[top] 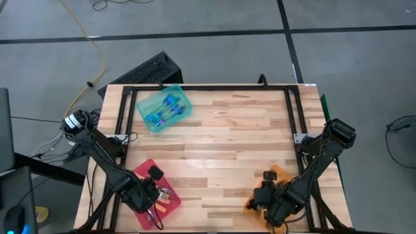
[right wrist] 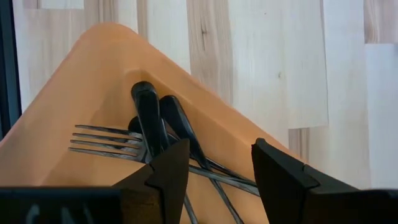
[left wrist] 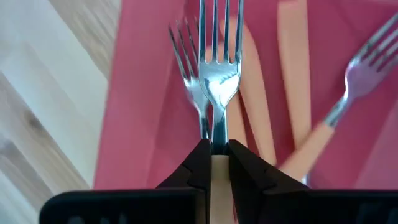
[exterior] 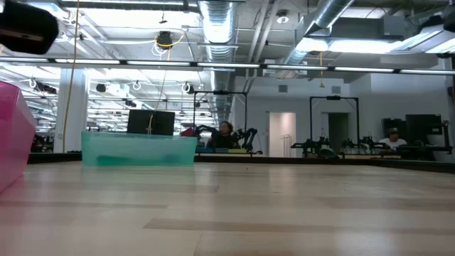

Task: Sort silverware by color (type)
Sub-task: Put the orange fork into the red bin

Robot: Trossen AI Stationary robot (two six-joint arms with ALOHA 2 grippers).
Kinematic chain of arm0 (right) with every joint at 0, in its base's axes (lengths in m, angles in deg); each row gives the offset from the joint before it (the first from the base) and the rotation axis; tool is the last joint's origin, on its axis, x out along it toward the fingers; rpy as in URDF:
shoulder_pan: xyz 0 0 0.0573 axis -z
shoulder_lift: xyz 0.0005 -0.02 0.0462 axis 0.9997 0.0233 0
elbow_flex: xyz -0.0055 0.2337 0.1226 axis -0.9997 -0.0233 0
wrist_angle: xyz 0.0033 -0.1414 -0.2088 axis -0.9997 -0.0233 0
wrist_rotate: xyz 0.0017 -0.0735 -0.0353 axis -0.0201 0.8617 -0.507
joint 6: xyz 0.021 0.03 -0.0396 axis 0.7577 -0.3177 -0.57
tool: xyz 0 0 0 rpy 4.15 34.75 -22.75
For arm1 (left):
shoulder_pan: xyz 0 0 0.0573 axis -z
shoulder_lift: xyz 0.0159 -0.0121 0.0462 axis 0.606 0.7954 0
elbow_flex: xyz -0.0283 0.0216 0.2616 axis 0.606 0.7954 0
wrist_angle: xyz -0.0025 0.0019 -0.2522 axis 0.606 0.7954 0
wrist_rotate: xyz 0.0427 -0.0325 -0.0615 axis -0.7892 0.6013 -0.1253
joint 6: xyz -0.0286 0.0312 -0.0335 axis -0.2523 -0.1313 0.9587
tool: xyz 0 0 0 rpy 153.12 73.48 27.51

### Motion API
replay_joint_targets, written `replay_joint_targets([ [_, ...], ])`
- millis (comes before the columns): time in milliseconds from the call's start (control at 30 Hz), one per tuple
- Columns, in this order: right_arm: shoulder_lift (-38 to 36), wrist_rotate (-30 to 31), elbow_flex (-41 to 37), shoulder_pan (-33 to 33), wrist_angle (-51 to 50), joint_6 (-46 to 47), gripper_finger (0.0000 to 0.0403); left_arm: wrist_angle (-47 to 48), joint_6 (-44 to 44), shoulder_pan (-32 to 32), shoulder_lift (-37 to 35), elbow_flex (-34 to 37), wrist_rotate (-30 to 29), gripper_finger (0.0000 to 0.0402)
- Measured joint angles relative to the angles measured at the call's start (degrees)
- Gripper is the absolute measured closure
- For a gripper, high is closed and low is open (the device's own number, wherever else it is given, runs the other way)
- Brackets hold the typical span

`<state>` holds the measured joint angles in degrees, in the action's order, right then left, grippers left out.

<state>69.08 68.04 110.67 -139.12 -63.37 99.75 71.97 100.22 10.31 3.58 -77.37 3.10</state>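
The left gripper [left wrist: 214, 163] is clamped on an orange-handled fork [left wrist: 217, 81], angled down over the red tray [top: 142, 171] where other orange-handled forks [left wrist: 323, 127] lie. The right gripper [right wrist: 217, 168] hangs with jaws apart above black forks [right wrist: 152, 127] in the orange tray [right wrist: 93, 74]; blue-handled forks [top: 166, 109] fill the teal tray [top: 144, 104]

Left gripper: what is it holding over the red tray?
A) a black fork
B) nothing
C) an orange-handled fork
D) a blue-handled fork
C: in the left wrist view the left gripper is shut on an orange-handled fork with metal tines, above the red tray.
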Motion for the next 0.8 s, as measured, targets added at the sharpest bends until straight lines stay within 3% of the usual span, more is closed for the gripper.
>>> replay_joint_targets([
  [367, 0.00, -0.02, 0.00, -0.02, 0.15, 1.89, 0.0209, -4.68, -7.44, -4.38, -0.03, 0.68, 0.72, 0.0384],
  [800, 0.00, -0.03, 0.00, -0.02, 0.17, 1.63, 0.0209, -18.03, -3.23, -4.74, -8.15, 13.17, 2.21, 0.0384],
])
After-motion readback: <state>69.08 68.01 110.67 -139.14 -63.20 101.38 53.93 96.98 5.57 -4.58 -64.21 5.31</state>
